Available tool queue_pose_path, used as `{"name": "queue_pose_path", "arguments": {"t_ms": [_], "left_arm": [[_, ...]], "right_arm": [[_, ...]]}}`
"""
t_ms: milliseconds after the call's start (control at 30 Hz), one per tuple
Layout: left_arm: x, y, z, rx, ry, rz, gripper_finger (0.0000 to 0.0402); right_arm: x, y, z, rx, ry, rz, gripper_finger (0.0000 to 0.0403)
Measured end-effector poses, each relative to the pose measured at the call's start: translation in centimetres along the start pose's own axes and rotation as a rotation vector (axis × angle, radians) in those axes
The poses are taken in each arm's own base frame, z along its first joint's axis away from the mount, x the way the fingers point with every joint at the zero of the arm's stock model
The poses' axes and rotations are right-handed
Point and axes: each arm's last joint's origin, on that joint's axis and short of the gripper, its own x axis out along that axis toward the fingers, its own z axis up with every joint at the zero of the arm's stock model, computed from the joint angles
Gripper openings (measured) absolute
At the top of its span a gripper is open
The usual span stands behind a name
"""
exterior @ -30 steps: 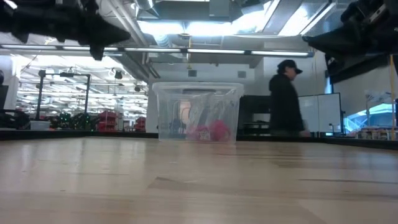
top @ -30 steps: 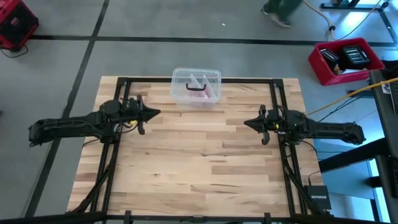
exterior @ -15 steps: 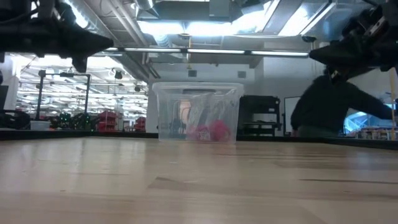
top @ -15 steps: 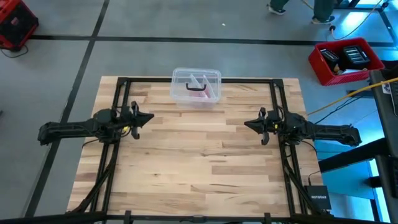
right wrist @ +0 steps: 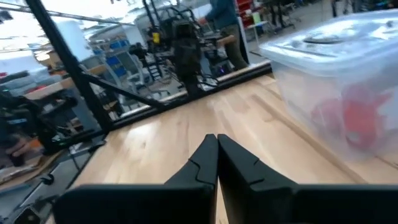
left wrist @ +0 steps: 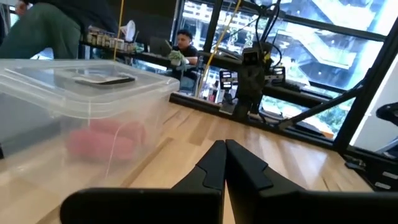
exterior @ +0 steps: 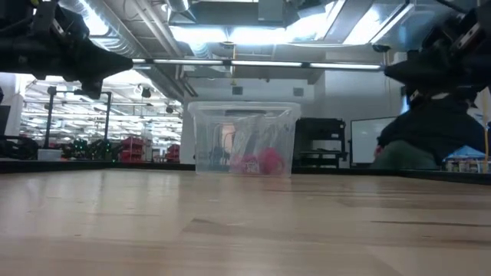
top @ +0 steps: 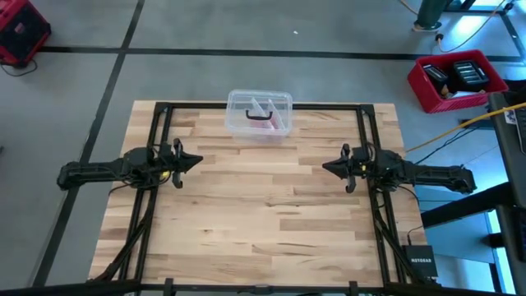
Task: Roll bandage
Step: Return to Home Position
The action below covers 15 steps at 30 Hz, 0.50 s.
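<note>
Now, pink rolled fabric bandage (exterior: 261, 162) lay inside lidded clear plastic box (top: 234, 123), far centre of wooden table (top: 263, 214). Left gripper (top: 196, 159) and right gripper (top: 326, 167) hovered left and right, fingers pressed together, empty. Homing looked best done straight back, level, well clear of box.

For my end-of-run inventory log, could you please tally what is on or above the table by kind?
clear plastic bin, lid on: 1
pink bandage, inside the bin: 1
grippers, both shut and empty above the table, left gripper and right gripper: 2
Total: 4
</note>
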Motion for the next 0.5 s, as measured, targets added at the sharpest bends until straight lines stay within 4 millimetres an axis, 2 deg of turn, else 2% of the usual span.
{"name": "queue_pose_path", "arguments": {"t_ms": [233, 333, 500], "left_arm": [[0.01, 0.00, -0.01, -0.002, 0.001, 0.001, 0.0001], [0.02, 0.00, -0.03, -0.002, 0.003, 0.001, 0.0001], [0.04, 0.00, -0.04, -0.002, 0.005, 0.001, 0.0001]], "right_arm": [[-0.15, -0.15, -0.06, -0.036, -0.012, -0.044, 0.0014], [-0.50, 0.05, 0.35, -0.064, -0.062, -0.013, 0.0014], [-0.57, 0.27, 0.07, -0.081, -0.017, 0.078, 0.0014]]}}
